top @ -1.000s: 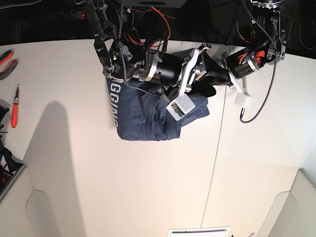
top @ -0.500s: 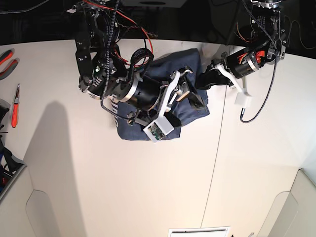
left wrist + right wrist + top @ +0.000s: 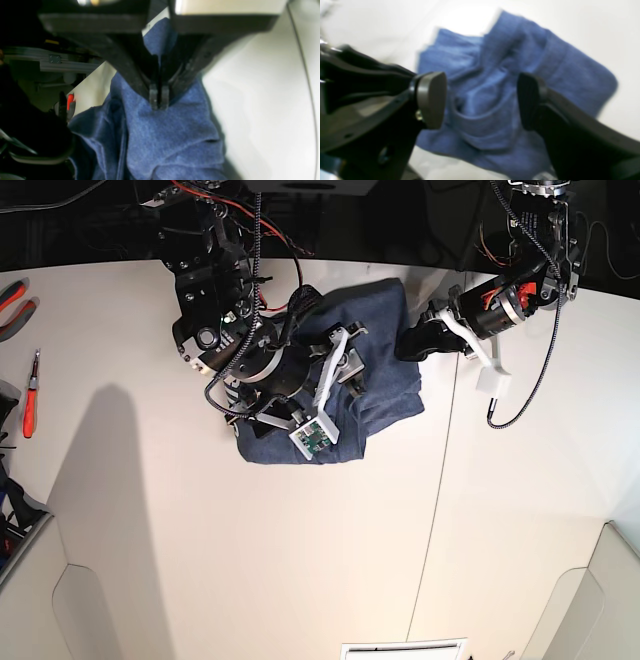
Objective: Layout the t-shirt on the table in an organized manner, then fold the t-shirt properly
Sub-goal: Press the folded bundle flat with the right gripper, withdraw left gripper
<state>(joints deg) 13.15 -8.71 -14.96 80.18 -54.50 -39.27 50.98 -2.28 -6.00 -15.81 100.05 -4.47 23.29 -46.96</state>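
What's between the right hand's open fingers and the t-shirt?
Nothing: in the right wrist view the right hand hangs open over the rumpled t-shirt, only air between.

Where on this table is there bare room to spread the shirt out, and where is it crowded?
Free: the wide white table in front of the t-shirt, and the stretch right of the seam. Crowded: the far edge, where both arms meet the shirt, and the left rim with the red-handled tools.

One t-shirt (image 3: 385, 345); one table (image 3: 300, 560); perhaps two red-handled tools (image 3: 30, 395).
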